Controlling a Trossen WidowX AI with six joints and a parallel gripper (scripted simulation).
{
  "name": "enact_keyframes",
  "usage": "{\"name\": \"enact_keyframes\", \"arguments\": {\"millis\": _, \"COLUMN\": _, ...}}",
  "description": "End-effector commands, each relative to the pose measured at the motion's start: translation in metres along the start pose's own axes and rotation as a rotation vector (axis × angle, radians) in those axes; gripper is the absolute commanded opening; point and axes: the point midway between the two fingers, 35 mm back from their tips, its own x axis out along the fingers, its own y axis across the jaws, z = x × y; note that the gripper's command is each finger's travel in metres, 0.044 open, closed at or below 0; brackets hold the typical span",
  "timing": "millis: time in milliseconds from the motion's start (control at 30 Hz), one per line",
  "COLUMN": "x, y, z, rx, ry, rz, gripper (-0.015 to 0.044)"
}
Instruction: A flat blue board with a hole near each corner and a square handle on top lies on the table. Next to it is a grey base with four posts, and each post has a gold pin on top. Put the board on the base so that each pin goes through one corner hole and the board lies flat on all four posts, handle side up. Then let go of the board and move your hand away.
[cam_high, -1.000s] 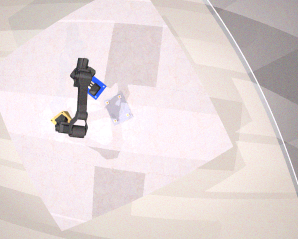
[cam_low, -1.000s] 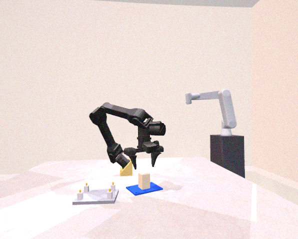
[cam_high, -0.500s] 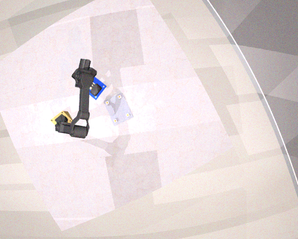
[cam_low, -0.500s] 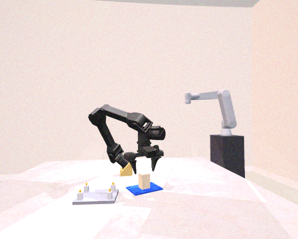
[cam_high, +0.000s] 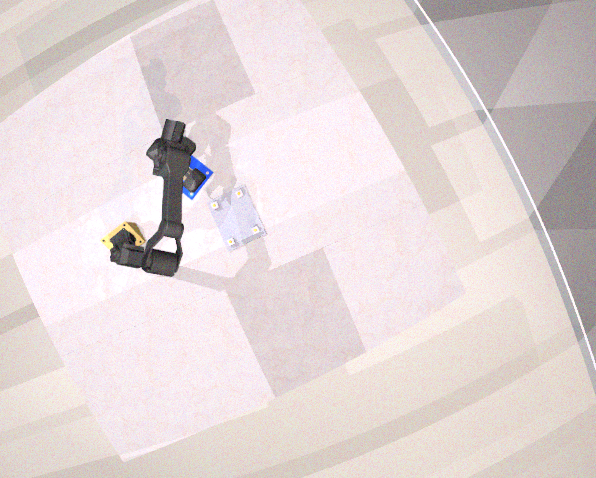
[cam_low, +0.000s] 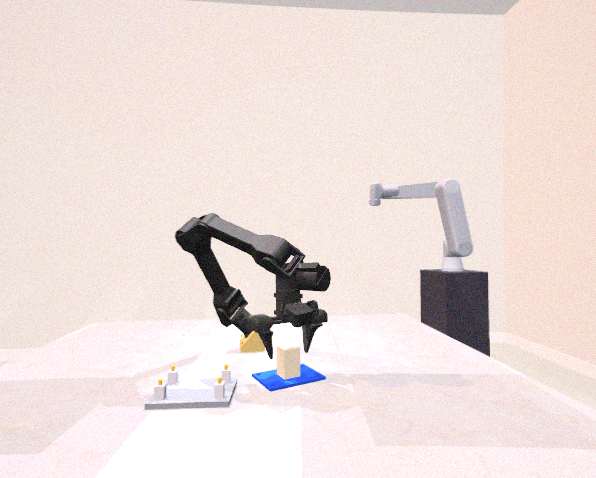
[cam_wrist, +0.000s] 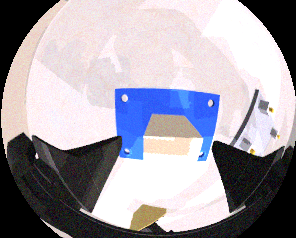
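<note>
The hand (cam_high: 176, 170) (cam_low: 289, 354) (cam_wrist: 168, 140) is wide open, holding nothing, above the block handle (cam_high: 185, 178) (cam_low: 288, 362) (cam_wrist: 172, 145). The blue board (cam_high: 201, 166) (cam_low: 312, 375) (cam_wrist: 165, 102) lies flat, nearer the counter's right edge in the exterior view than the grey base (cam_high: 237, 215) (cam_low: 200, 405) (cam_wrist: 260, 127). Best lower straight, centre the fingers, then squeeze squarely (a crooked grip could tilt the holes). The handle looks smooth, pale and boxy; the board thin, matt; the pins (cam_high: 239, 193) (cam_low: 226, 367) (cam_wrist: 271, 109) small, gold stubs
</note>
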Motion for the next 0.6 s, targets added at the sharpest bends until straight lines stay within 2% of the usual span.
{"name": "enact_keyframes", "arguments": {"millis": 0, "x": 0.01, "y": 0.0, "z": -0.002, "rx": -0.013, "ry": 0.008, "rz": -0.009, "gripper": 0.044}}
{"name": "enact_keyframes", "arguments": {"millis": 467, "x": 0.028, "y": -0.001, "z": -0.004, "rx": -0.012, "ry": 0.009, "rz": -0.011, "gripper": 0.044}}
{"name": "enact_keyframes", "arguments": {"millis": 567, "x": 0.028, "y": -0.001, "z": -0.004, "rx": -0.012, "ry": 0.009, "rz": -0.011, "gripper": 0.0361}}
